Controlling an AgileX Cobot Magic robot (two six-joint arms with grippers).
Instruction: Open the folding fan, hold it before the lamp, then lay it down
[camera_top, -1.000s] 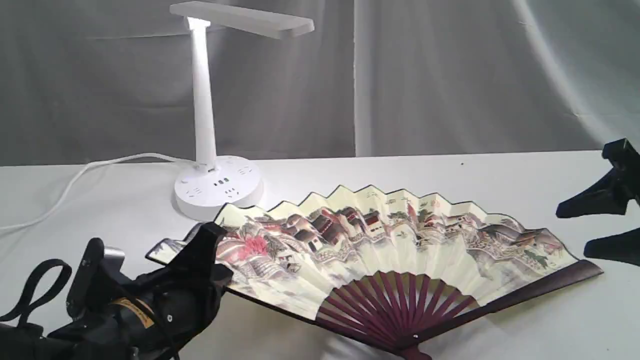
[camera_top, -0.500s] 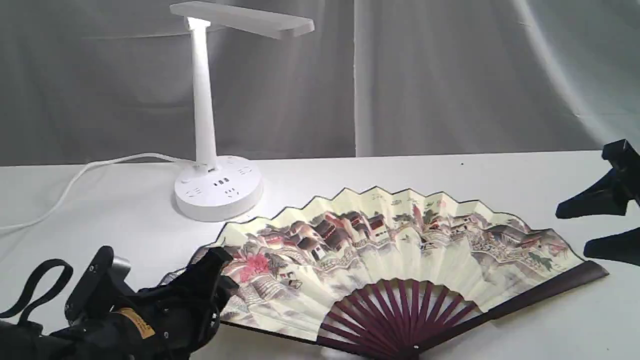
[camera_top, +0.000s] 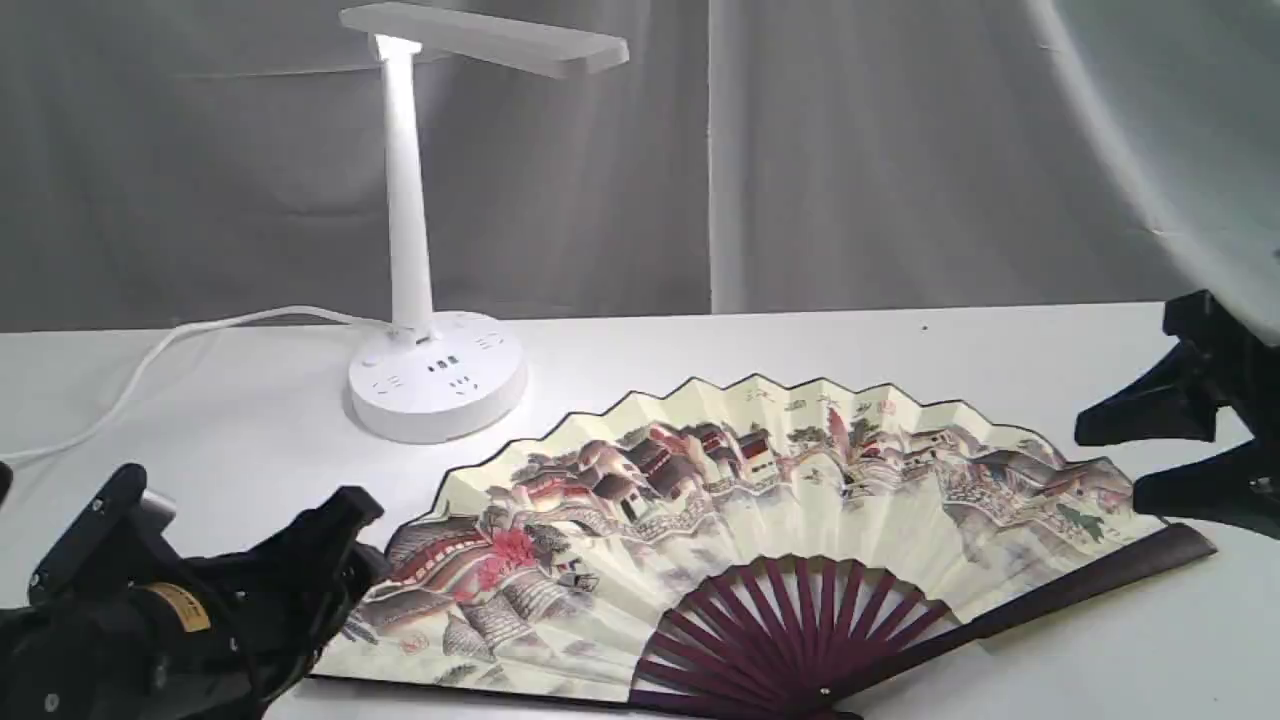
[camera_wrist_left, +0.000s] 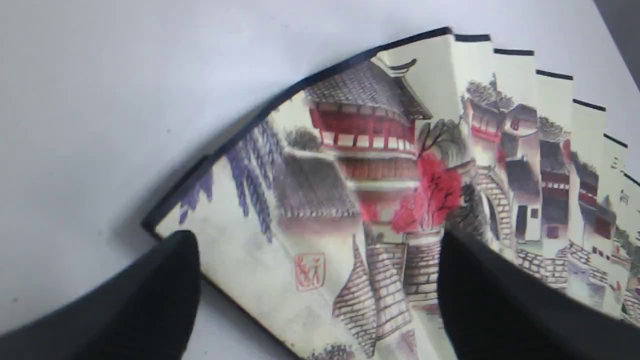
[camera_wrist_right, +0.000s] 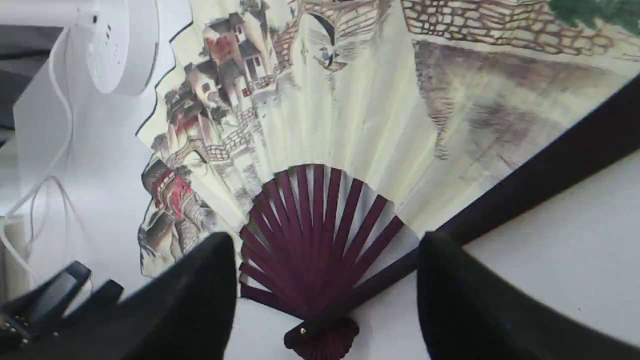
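The folding fan (camera_top: 760, 500) lies spread wide on the white table, painted side up, its maroon ribs (camera_wrist_right: 315, 220) toward the front edge. Behind its left half stands the white lamp (camera_top: 410, 220), head lit. My left gripper (camera_top: 350, 560) sits low at the fan's left end and is open. In the left wrist view its fingers (camera_wrist_left: 165, 280) straddle the leaf's corner (camera_wrist_left: 310, 200) without closing on it. Off the fan's right guard stick (camera_top: 1080, 575), my right gripper (camera_top: 1112, 465) hovers open and holds nothing. Its wrist view looks down on the fan (camera_wrist_right: 350, 115) between its spread fingers (camera_wrist_right: 200, 295).
The lamp's round base (camera_top: 437, 388) with sockets stands just behind the fan's left edge. Its white cord (camera_top: 150, 355) trails off to the left across the table (camera_top: 700, 345). A grey curtain hangs behind.
The fan's left side has dropped flat onto the table and spread wider. My left gripper has let go of it and pulled back to the left. My right gripper has edged slightly left.
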